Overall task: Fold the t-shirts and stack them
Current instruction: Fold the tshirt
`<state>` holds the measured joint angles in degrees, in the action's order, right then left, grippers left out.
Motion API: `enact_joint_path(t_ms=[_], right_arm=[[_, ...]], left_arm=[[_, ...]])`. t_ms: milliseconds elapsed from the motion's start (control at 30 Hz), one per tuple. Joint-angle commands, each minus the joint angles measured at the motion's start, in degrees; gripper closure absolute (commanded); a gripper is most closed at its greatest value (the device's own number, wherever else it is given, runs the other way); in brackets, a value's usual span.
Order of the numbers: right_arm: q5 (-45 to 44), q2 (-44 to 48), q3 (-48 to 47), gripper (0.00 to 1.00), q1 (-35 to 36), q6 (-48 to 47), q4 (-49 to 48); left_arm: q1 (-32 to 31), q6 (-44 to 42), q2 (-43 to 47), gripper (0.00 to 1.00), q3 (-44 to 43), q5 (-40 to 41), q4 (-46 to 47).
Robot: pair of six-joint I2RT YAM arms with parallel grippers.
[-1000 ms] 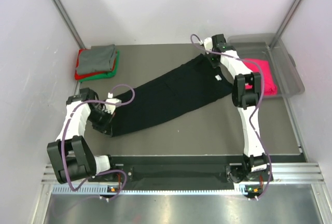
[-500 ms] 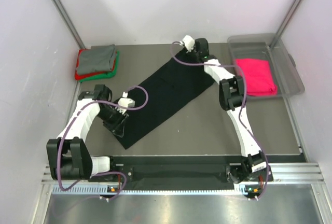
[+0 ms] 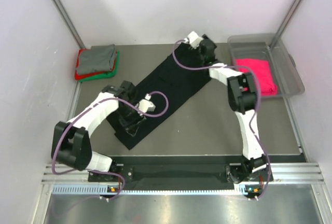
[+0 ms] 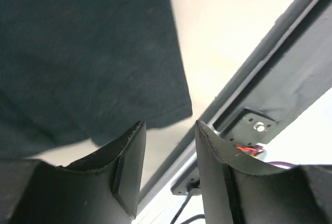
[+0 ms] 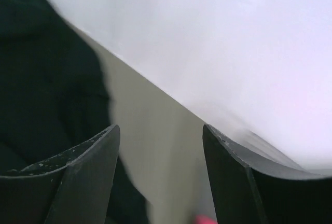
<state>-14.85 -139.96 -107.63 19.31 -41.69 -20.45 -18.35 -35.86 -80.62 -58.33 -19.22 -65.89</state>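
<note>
A black t-shirt [image 3: 165, 92], folded into a long strip, lies slantwise on the table from near left to far middle. My left gripper [image 3: 133, 125] hovers over its near end, open and holding nothing. In the left wrist view the black shirt [image 4: 88, 53] fills the upper left, beyond the gripper [image 4: 169, 130]. My right gripper [image 3: 204, 51] is at the strip's far end, open and empty. Its wrist view shows the black shirt [image 5: 46, 79] left of the gripper [image 5: 161, 133]. A grey tee [image 3: 97, 56] tops a red and green stack at the far left.
A clear plastic bin [image 3: 285, 53] at the far right holds a hot-pink tee [image 3: 257, 73]. A black rail [image 4: 275, 63] runs along the table's near edge, close to the left gripper. The white back wall [image 5: 218, 42] stands just behind the right gripper.
Both grippers have opened and let go of the black shirt. The strip swung to a steeper slant and now lies flat. The left gripper moved right, over its near end.
</note>
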Motion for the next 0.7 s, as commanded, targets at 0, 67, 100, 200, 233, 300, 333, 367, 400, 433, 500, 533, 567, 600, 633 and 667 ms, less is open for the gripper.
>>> enact_joint_path(t_ms=[0,67,100,200,233,300,333,367,400,433,500,533,567,600,633,667], right_arm=[[-1.85,21.45,9.35,0.34,-1.82,2.93,-4.81],[-0.45,30.42,15.59,0.34,-2.7,6.78,-0.23],[0.78,33.49,17.88,0.34,-2.96,9.41,4.32],[4.12,44.92,27.45,0.35,-3.4,11.54,9.26],[5.78,50.08,31.65,0.35,-3.32,12.68,10.33],[6.94,54.51,34.76,0.35,-3.23,13.83,14.01],[7.81,57.92,36.77,0.35,-3.31,14.79,15.34],[8.17,59.44,37.66,0.35,-3.23,15.23,16.48],[8.52,60.76,38.54,0.35,-3.23,15.59,18.58],[8.96,63.03,39.77,0.35,-3.23,15.94,19.56],[9.49,64.54,40.75,0.36,-3.31,16.47,22.01],[9.58,65.59,41.97,0.35,-3.4,16.29,22.2],[9.14,65.87,42.68,0.35,-3.32,16.12,22.03],[8.79,66.13,43.29,0.35,-3.31,15.77,21.16],[8.61,66.13,44.43,0.36,-3.4,15.68,20.89],[8.18,65.78,44.88,0.35,-3.4,15.5,20.89]], left_arm=[[-5.72,2.01,-2.61,0.52,2.51,5.24,5.67],[-8.63,3.16,-4.89,0.52,4.18,8.84,7.52],[-9.07,4.38,-5.94,0.52,5.32,10.24,9.88],[-9.43,5.27,-7.01,0.52,6.47,12.19,13.22],[-9.51,5.53,-7.44,0.52,7.17,12.19,14.11],[-9.42,6.58,-8.06,0.52,7.61,12.28,15.34],[-9.51,6.94,-8.93,0.52,7.87,12.54,16.57],[-9.51,7.2,-9.46,0.52,7.96,12.54,16.93],[-9.6,7.38,-9.9,0.52,8.05,11.93,17.02],[-9.69,7.47,-10.78,0.52,8.05,11.32,17.02],[-9.86,7.38,-12.45,0.51,7.88,10.61,17.02],[-10.21,7.29,-12.89,0.51,7.7,10.61,16.85],[-10.56,7.38,-13.33,0.5,7.61,10.87,16.84],[-11.0,7.38,-14.21,0.5,7.26,11.31,16.93],[-12.05,7.47,-14.65,0.51,7.09,11.57,16.85],[-12.76,7.73,-15.18,0.55,7.0,11.92,17.19]])
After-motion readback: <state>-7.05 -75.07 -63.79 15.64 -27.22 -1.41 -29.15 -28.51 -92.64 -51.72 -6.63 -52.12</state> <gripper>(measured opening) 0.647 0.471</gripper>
